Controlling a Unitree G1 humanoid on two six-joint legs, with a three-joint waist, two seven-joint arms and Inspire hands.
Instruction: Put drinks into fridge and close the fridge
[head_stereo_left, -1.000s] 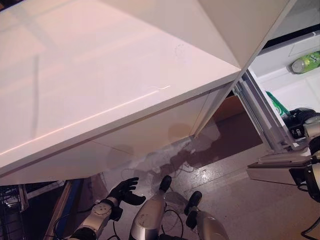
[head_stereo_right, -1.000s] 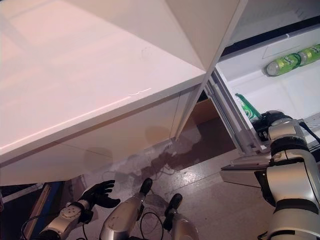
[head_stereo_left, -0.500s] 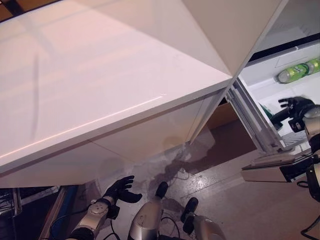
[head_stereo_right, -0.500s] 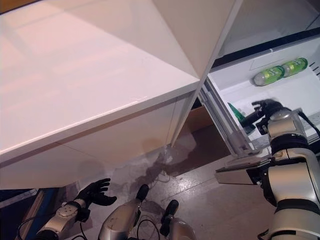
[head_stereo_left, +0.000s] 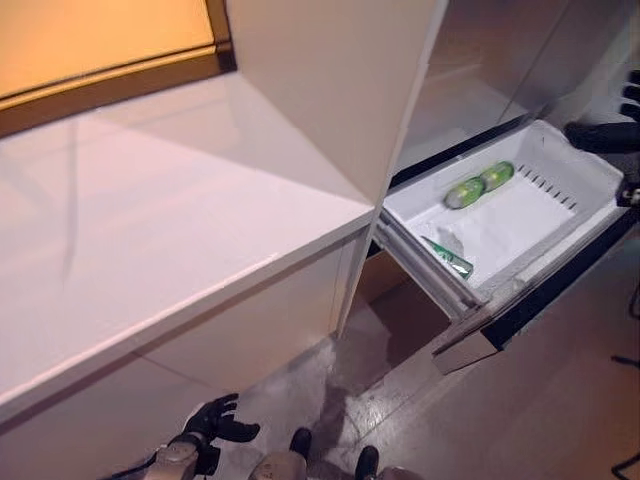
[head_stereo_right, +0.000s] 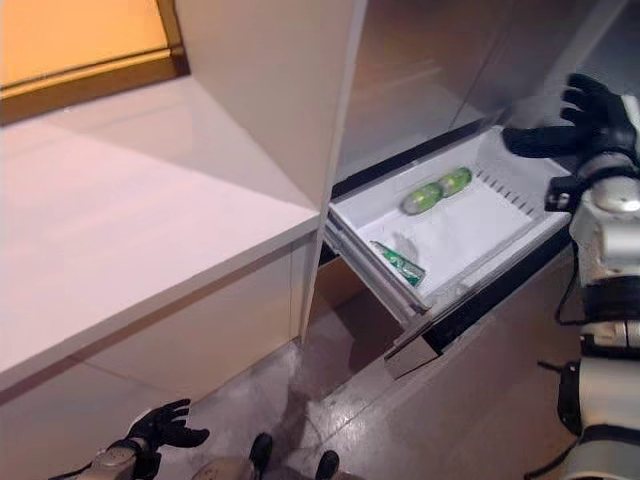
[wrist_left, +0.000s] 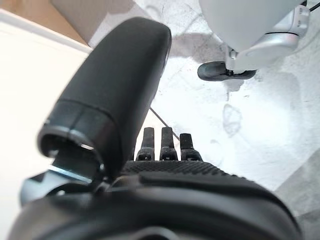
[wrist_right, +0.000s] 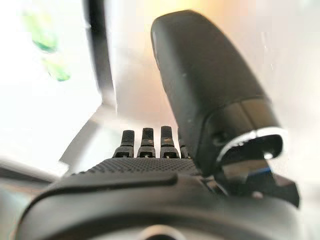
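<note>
place: kitchen | evidence: white counter (head_stereo_left: 150, 250); open fridge drawer (head_stereo_right: 520, 200) holding green bottles (head_stereo_right: 437, 190); grey floor (head_stereo_right: 480, 400)

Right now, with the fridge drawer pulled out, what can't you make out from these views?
- Fridge drawer: its outer corner lies behind the right hand in both eye views.
- Two green bottles: only green smears in the right wrist view.
- Fridge compartment above the drawer: cut off by the top edge.
- Left hand: well above the floor, nothing in it.
</note>
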